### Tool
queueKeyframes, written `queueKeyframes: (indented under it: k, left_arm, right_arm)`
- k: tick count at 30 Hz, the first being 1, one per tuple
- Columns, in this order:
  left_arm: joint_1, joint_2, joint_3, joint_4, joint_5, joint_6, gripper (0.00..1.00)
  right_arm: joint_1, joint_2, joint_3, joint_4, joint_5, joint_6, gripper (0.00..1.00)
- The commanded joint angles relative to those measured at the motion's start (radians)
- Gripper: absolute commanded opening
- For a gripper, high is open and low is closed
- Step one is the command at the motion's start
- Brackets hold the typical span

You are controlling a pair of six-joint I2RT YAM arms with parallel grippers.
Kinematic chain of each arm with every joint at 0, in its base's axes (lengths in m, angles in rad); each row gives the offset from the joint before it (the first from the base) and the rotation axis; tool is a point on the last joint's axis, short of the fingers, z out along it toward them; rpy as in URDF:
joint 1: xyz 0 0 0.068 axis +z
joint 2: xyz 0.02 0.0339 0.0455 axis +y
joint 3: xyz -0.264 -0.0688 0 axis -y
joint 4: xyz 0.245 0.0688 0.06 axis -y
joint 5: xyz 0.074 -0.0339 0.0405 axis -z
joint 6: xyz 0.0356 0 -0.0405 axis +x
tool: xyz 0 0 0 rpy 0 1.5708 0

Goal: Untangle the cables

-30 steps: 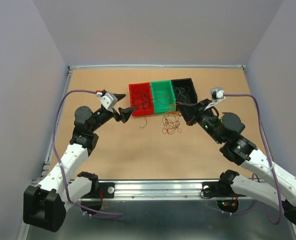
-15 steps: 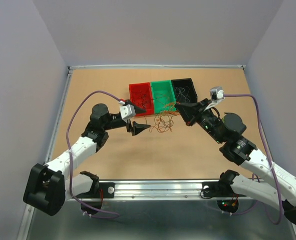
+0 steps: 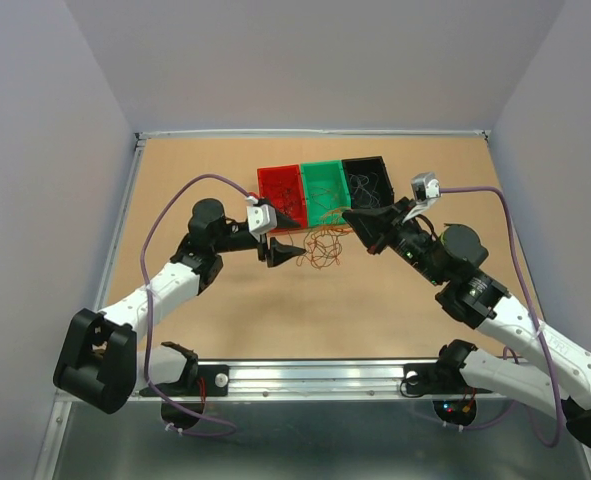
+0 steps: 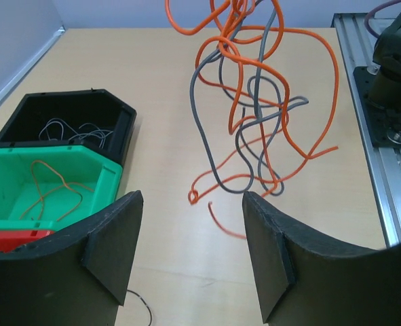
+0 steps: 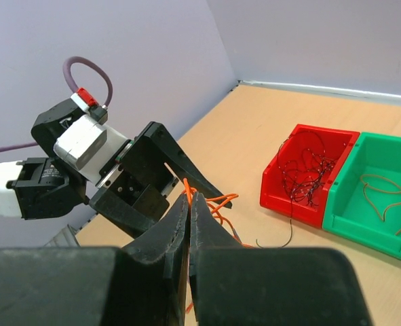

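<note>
Right jaws pinched on dangling cables (image 3: 323, 246); left jaws wide, cables just ahead

Tan wooden table (image 3: 225, 320), with three little bins sitting right on it in a touching row up toward 12 o'clock: red bin (image 3: 280, 171) at the 9 o'clock end, green bin (image 3: 323, 165) in the middle, black bin (image 3: 363, 160) at the 3 o'clock end. One dark wire strand (image 5: 288, 233) trails out of the red bin's 6 o'clock side onto the bare wood. The cables (image 3: 320, 247) hang just 6 o'clock of the bins, and honestly can't tell if the lowest loops touch the table.
</note>
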Motion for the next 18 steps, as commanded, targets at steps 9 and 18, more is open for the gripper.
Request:
queueKeyframes:
  k: [9, 18]
  left_arm:
    - [-0.067, 0.028, 0.079, 0.054, 0.011, -0.032, 0.68]
    - [-0.105, 0.057, 0.096, 0.059, -0.052, -0.034, 0.23]
  right_arm:
    - [0.003, 0.005, -0.007, 0.077, -0.034, -0.013, 0.01]
    - [0.003, 0.006, -0.009, 0.08, -0.042, -0.008, 0.01]
